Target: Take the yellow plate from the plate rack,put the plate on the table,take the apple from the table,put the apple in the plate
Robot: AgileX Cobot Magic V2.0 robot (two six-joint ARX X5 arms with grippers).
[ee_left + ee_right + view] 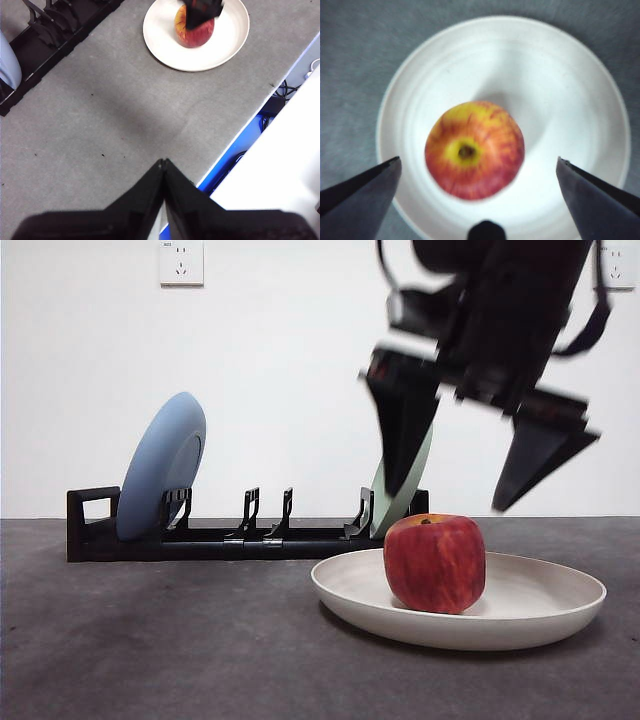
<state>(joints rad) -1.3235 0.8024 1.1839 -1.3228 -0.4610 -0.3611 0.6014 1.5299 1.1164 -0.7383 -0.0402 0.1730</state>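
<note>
Apple [435, 563] is sitting in the yellow plate [540, 615]; my right fingers [538, 455] are hovering spread above it, left fingers [162, 167] pressed together.

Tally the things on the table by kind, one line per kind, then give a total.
Plates: 3 – yellow plate, blue plate, green plate
Apples: 1 – apple
Plate racks: 1 – plate rack
Total: 5

No text, label, brand or number is legible on anything here
</note>
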